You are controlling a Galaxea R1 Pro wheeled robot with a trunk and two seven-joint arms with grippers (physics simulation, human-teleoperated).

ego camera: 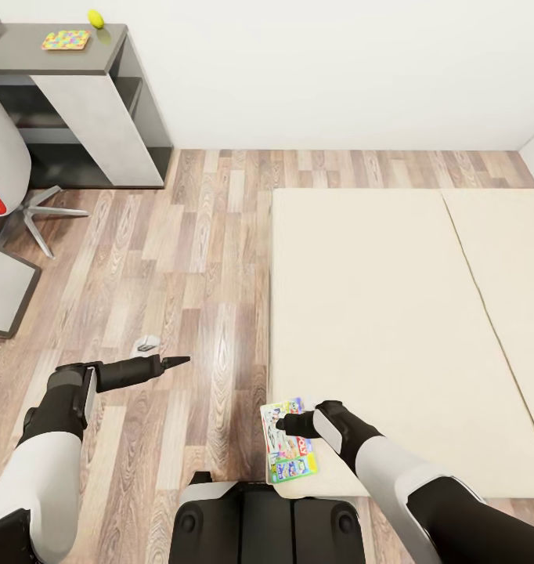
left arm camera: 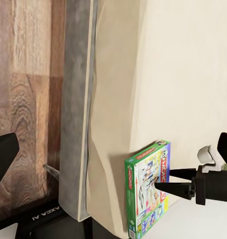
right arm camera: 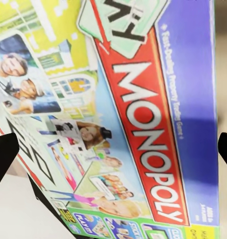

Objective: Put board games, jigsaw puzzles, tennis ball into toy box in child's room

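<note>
Hovering with fingers spread just above the Monopoly box [ego camera: 290,442] on the bed's [ego camera: 392,313] near left corner, the right gripper [ego camera: 286,424] is nearer; box's long axis runs near-to-far.

A red "Monopoly" band on blue and green is shown by the board game [right arm camera: 143,124]; beige is seen on the bed [ego camera: 377,313].
</note>
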